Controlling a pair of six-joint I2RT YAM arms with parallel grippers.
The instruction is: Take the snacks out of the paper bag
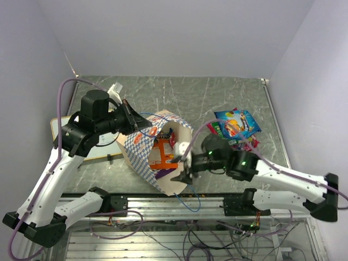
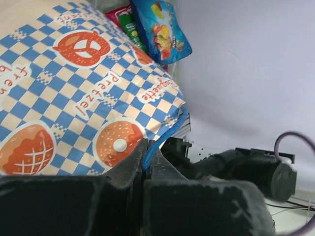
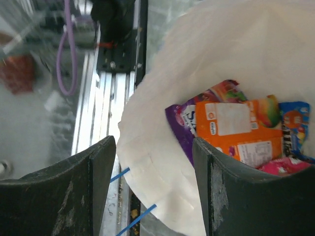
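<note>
Left gripper [image 2: 149, 150] clenched on the thin blue cord handle [image 2: 167, 130] of the paper bag [image 1: 139, 151], at the bag's far-left edge. Right gripper [image 3: 153, 147] spread wide, holding nothing. It sits at the near-right lip of the bag's open mouth, with the cream rim between its fingers. Inside the bag, just past the right gripper: orange packet [image 3: 231, 130], purple packet [image 3: 178, 129], blue packet [image 3: 295, 123], pink packet [image 3: 281, 166]. Pile of packets [image 1: 236, 126] already out on the table [image 1: 217, 98], right of the bag, apart from both grippers.
</note>
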